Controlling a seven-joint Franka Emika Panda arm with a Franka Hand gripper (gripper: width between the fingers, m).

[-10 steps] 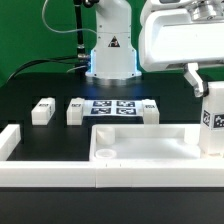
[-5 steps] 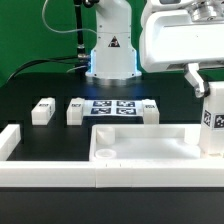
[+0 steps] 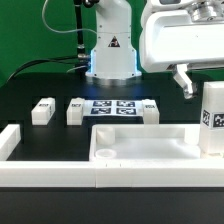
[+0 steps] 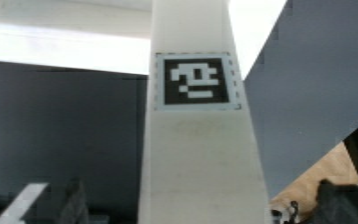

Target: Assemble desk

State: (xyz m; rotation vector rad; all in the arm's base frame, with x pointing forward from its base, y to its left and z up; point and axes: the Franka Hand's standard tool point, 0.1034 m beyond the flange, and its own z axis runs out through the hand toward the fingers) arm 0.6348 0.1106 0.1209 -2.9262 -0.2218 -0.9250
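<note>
The desk panel (image 3: 145, 146), white with a raised rim, lies flat near the front of the black table. A white square leg post (image 3: 212, 118) with a tag stands upright at the panel's corner on the exterior view's right. My gripper (image 3: 206, 80) is open just above and around the post's top, with one finger (image 3: 183, 82) standing clear of the post's side. In the wrist view the leg post (image 4: 202, 140) and its tag (image 4: 195, 80) fill the middle. The gripper (image 4: 194, 205) straddles it, with a gap between each dark finger (image 4: 43, 203) and the post.
Three loose white leg posts (image 3: 42, 110) (image 3: 76, 110) (image 3: 148, 110) lie in a row behind the panel, beside the marker board (image 3: 112, 106). A long low white rail (image 3: 45, 172) runs along the front edge. The arm's base (image 3: 110, 55) stands at the back.
The gripper has opened: the visible finger swung away from the upright leg post and let it go. The post stays standing at the panel's corner.
</note>
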